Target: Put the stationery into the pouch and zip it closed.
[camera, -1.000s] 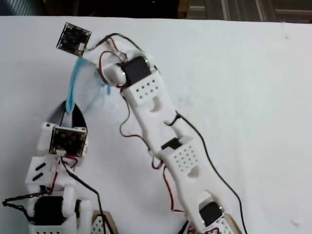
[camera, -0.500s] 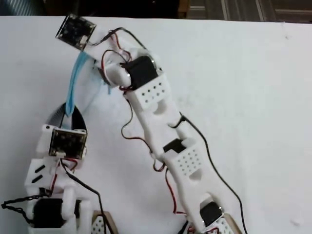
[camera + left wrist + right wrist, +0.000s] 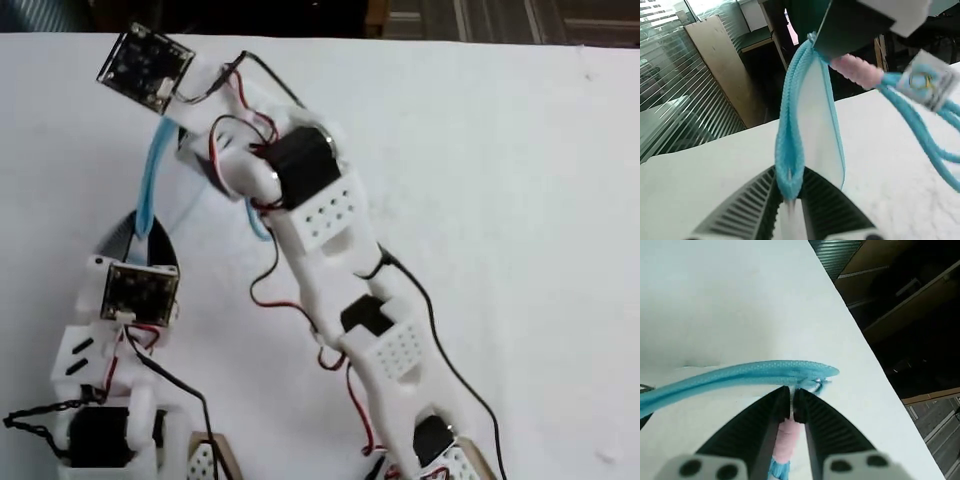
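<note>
The pouch is a pale, see-through bag with a light blue zip band, held edge-up between both arms at the table's far left. My left gripper is shut on its near end; in the left wrist view the dark ribbed fingers pinch the blue band. My right gripper is at the far end, shut on the pink zip pull, just below the band. From the pull hang blue cords and a small label tag.
The white table is bare to the right of the arms. Its far edge lies close behind the right gripper, with dark room beyond. The right arm's white links and red and black wires cross the middle.
The right arm's wrist has shifted a little right and nearer, its camera end turning slightly to the far left. The pouch's far end has shifted a little. The left arm has kept still.
</note>
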